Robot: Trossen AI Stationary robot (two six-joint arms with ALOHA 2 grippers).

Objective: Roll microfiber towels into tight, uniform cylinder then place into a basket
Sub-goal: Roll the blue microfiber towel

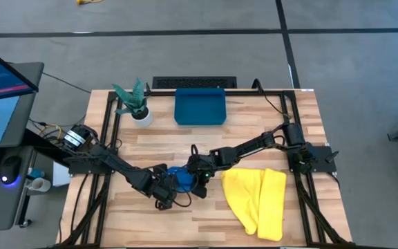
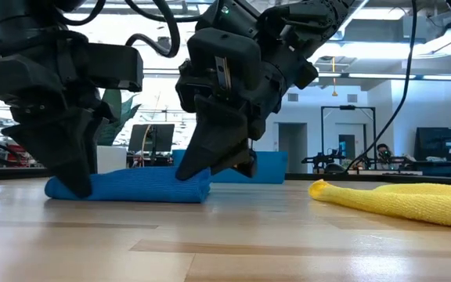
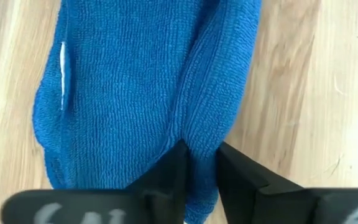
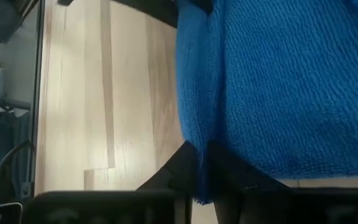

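Blue towel (image 2: 131,186) lying folded flat on the table (image 1: 206,214), well in front of the basket (image 1: 200,108). Left gripper (image 3: 197,163) pinching a fold at one end; right gripper (image 4: 202,163) clamping the other end's edge. Yellow towel (image 1: 258,199) lying unrolled just beside, on the right arm's side.

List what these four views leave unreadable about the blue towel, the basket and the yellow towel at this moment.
- Blue towel: the high view shows a sliver; both arms cover it, so fold tightness is unclear.
- Left gripper and right gripper: each pinches a blue fold; pads hidden by cloth.
- Basket: the low view hides part of it behind the right arm.
- Yellow towel: cut off at the low view's edge.
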